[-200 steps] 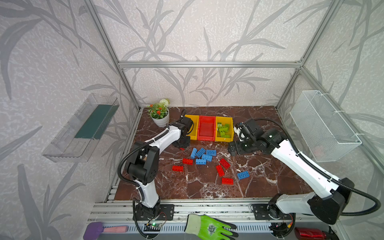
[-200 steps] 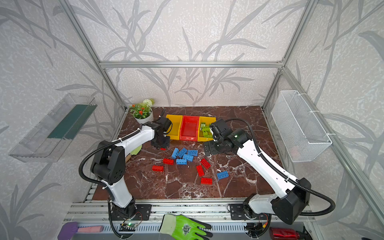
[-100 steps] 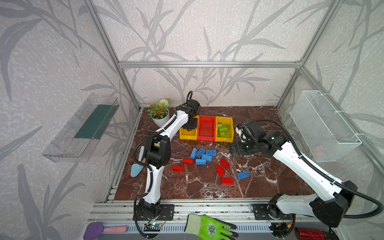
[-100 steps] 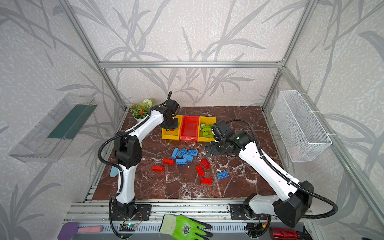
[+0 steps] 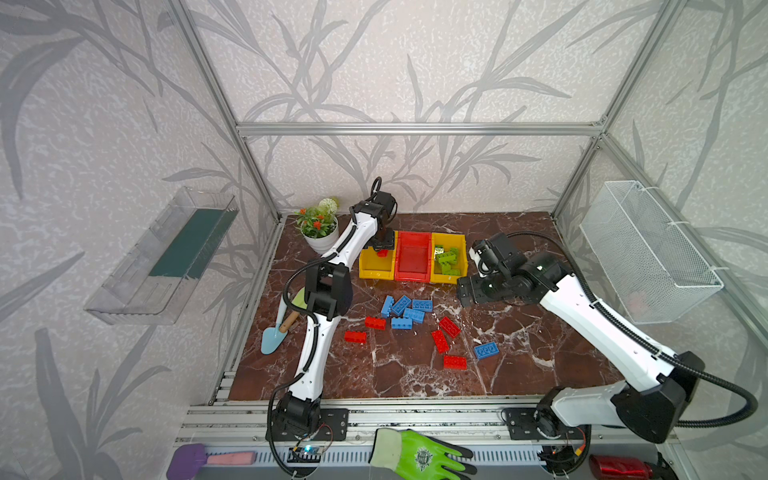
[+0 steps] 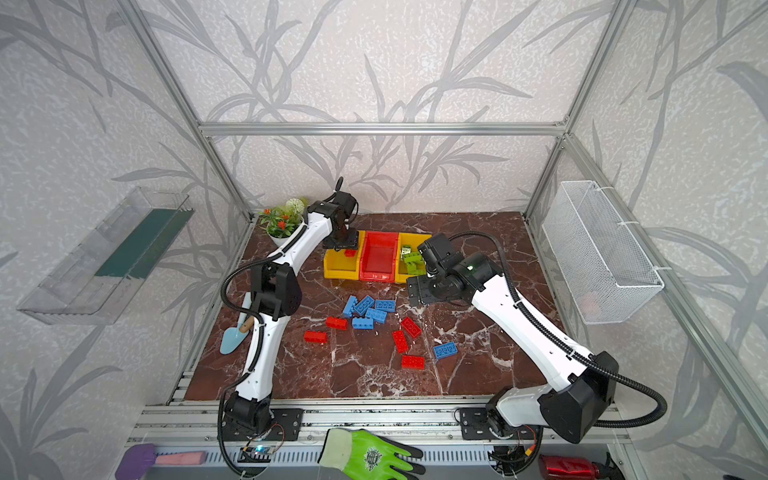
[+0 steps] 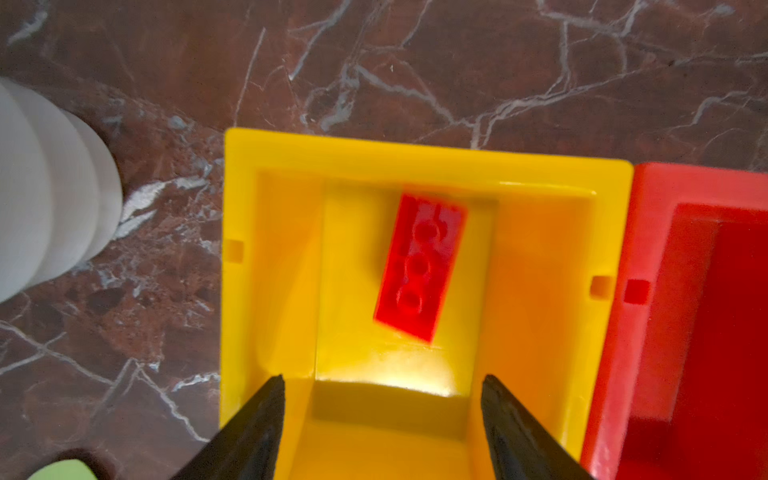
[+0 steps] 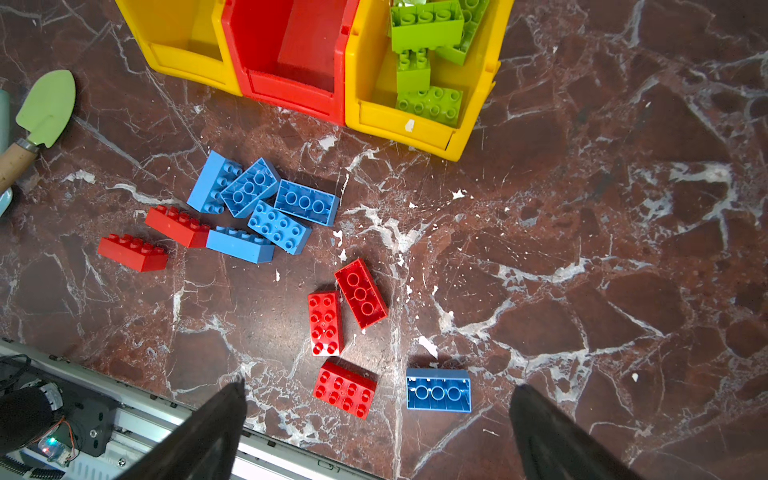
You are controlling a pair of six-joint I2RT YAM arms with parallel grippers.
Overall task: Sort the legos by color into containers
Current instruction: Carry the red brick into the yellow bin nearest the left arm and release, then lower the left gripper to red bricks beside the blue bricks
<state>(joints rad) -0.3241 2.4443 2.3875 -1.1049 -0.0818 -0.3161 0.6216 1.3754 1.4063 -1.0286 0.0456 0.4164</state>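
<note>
My left gripper [image 7: 382, 380] hangs open above the left yellow container [image 7: 415, 153], also seen in both top views [image 5: 383, 243] [image 6: 343, 243]. One red lego [image 7: 419, 268] lies studs-down inside that container, free of the fingers. The red container [image 5: 411, 276] holds no legos that I can see. The right yellow container [image 8: 399, 129] holds several green legos [image 8: 428, 20]. My right gripper [image 8: 380, 386] [image 5: 463, 293] hovers open and empty above the table, right of the containers. Several blue legos [image 8: 266, 203] and red legos [image 8: 326, 322] lie loose on the marble.
A potted plant [image 5: 318, 230] stands left of the containers. A small trowel [image 5: 276, 332] lies by the left arm. A wire basket [image 5: 648, 249] hangs on the right wall and a clear tray [image 5: 166, 257] on the left. A green glove [image 5: 419, 455] lies on the front rail.
My left gripper moved across from beside the containers to above the left yellow one and opened, letting the red lego fall in. The right arm shifted only slightly.
</note>
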